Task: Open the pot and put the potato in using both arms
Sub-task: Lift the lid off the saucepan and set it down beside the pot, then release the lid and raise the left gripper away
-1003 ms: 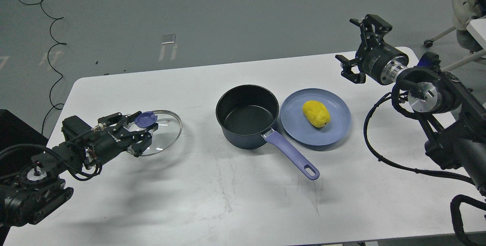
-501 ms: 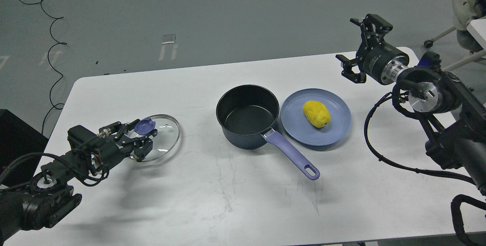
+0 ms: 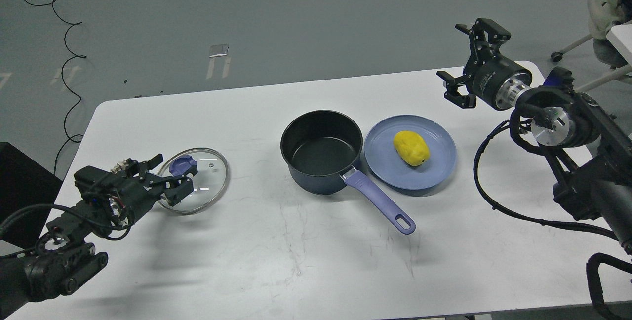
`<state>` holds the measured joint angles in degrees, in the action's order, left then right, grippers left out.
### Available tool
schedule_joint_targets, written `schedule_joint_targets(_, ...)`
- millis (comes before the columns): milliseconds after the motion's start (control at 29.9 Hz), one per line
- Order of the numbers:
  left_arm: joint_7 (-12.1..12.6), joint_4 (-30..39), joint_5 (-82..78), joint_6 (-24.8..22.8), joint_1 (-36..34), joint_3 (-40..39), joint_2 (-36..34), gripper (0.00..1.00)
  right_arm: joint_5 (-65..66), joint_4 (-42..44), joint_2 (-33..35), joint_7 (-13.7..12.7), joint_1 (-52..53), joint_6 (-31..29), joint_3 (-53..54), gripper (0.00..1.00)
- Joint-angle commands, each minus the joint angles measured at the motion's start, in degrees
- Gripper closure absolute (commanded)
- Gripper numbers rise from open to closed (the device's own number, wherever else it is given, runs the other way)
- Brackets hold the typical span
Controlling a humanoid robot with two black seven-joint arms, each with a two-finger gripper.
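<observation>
The dark navy pot [image 3: 321, 151] stands open at the table's middle, its lavender handle [image 3: 379, 203] pointing to the front right. Its glass lid [image 3: 202, 184] lies flat on the table at the left, purple knob [image 3: 181, 166] up. The yellow potato [image 3: 411, 148] lies on a blue plate [image 3: 390, 177] right of the pot. My left gripper [image 3: 171, 173] is open, its fingers spread on either side of the knob. My right gripper [image 3: 466, 60] is open and empty, held above the table's far right corner, behind the plate.
The white table [image 3: 296, 256] carries only the pot, lid and plate. A black cable [image 3: 498, 201] loops from my right arm over the table's right side. A chair [image 3: 605, 9] stands off the far right corner.
My left gripper has lowered the lid to the table and let go of the knob. The right arm has hardly moved.
</observation>
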<state>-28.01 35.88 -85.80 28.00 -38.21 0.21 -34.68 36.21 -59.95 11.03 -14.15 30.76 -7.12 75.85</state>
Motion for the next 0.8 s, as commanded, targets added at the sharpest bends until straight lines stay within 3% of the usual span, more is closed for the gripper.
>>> schedule_joint_targets(0, 0.0, 0.3, 4.6, 0.0, -0.9, -0.1, -0.8, 0.02, 0.0, -0.1, 0.0, 0.0, 0.0, -0.1, -0.1, 0.00)
schedule_joint_targets(234, 0.0, 20.2, 5.4, 0.0, -1.1, 0.0, -11.3, 0.02, 0.1, 0.0, 0.0, 0.0, 0.0, -0.1, -0.6, 0.00)
schedule_joint_targets(301, 0.0, 23.1, 5.4, 0.0, -1.6, -0.1, -12.8, 0.02, 0.1, 0.0, 0.0, 0.0, 0.0, -0.1, -0.7, 0.00)
schedule_joint_targets(568, 0.0, 24.2, 19.3, 0.0, -6.1, -7.8, -10.9, 0.02, 0.8, -0.5, 0.9, 0.1, 0.1, -0.7, -3.7, 0.00)
schedule_joint_targets(668, 0.0, 23.6, 34.8, -11.7, -11.4, -10.3, -9.5, 0.02, 3.9, -1.7, 3.9, 1.0, 1.0, -0.8, -7.8, 0.00)
schedule_joint_targets(735, 0.0, 22.8, 47.6, -21.7, -15.9, -11.0, -9.4, 0.02, 9.6, -3.1, 7.1, 2.9, 2.3, -0.9, -11.7, 0.00)
schedule_joint_targets(769, 0.0, 22.6, 50.5, -23.7, -16.6, -11.2, -9.3, 0.02, 11.0, -3.4, 8.1, 3.4, 2.6, -0.9, -12.8, 0.00)
